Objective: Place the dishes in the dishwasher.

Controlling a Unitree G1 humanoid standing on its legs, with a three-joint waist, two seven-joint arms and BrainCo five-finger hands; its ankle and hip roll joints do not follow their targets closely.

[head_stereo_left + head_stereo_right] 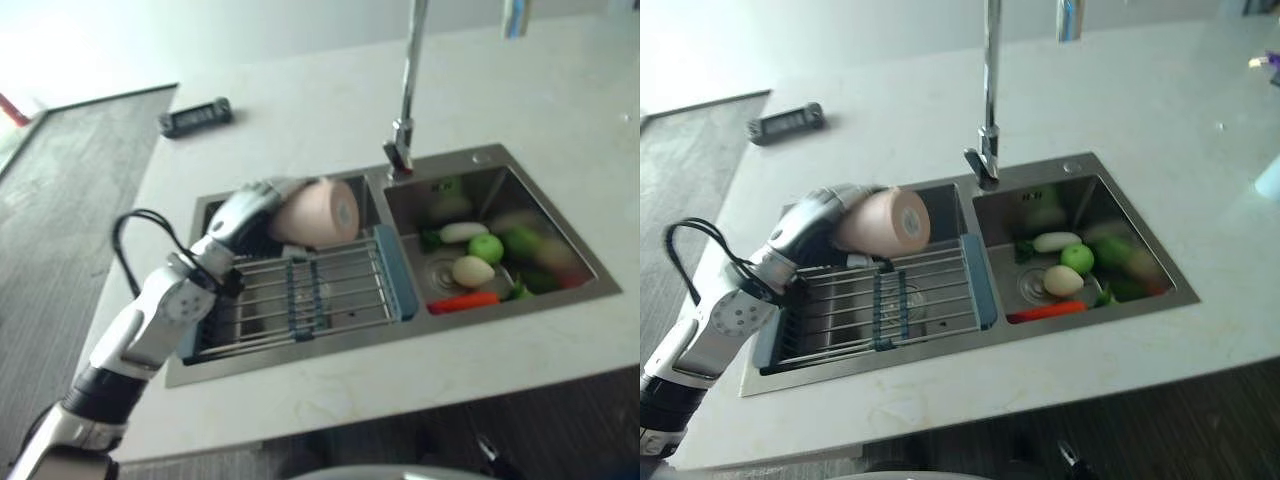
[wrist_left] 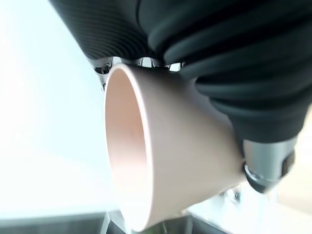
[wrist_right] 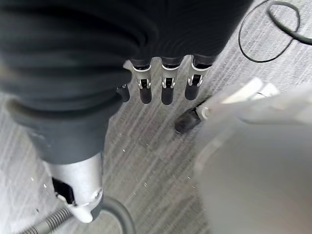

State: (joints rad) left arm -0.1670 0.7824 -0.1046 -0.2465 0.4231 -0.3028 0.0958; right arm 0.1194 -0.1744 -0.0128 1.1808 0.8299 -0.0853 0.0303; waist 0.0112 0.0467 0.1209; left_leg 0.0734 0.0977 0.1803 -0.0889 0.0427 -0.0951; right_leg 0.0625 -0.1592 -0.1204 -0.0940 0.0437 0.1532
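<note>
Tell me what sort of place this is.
Most likely a kitchen: a double steel sink set into a pale countertop under a tall faucet, a wire drying rack in one basin, vegetables in the other.

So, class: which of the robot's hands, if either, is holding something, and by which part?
The left hand holds a pink cup on its side above the sink rack, fingers wrapped round its outer wall. The right hand hangs over the floor holding nothing.

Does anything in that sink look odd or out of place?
Yes: the right basin holds vegetables rather than dishes, lying loose around the drain. Over the left basin's rack, the left hand holds a pink cup sideways.
</note>
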